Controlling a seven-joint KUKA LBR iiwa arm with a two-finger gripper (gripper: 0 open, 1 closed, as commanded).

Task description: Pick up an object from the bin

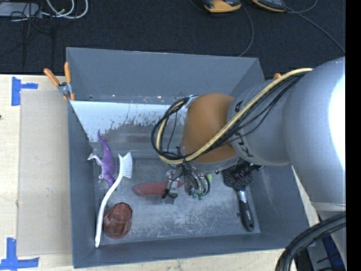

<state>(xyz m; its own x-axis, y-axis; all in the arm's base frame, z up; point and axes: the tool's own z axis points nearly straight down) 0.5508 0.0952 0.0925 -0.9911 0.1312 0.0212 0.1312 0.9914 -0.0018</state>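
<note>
The tool [171,189] sits just beside one end of a dark red oblong piece [148,189]. The piece's long axis runs straight away from the tool toward the white toothbrush [109,199]. Whether the tool is open or closed cannot be told.

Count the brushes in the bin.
2. A white brush lies at the left, beside the purple dinosaur; a black brush lies at the right, by the arm. The arm may hide others.

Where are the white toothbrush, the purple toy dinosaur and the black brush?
white toothbrush [106,203], camera view, middle of its handle.
purple toy dinosaur [106,164], camera view, its body.
black brush [246,212], camera view, its handle.
</note>
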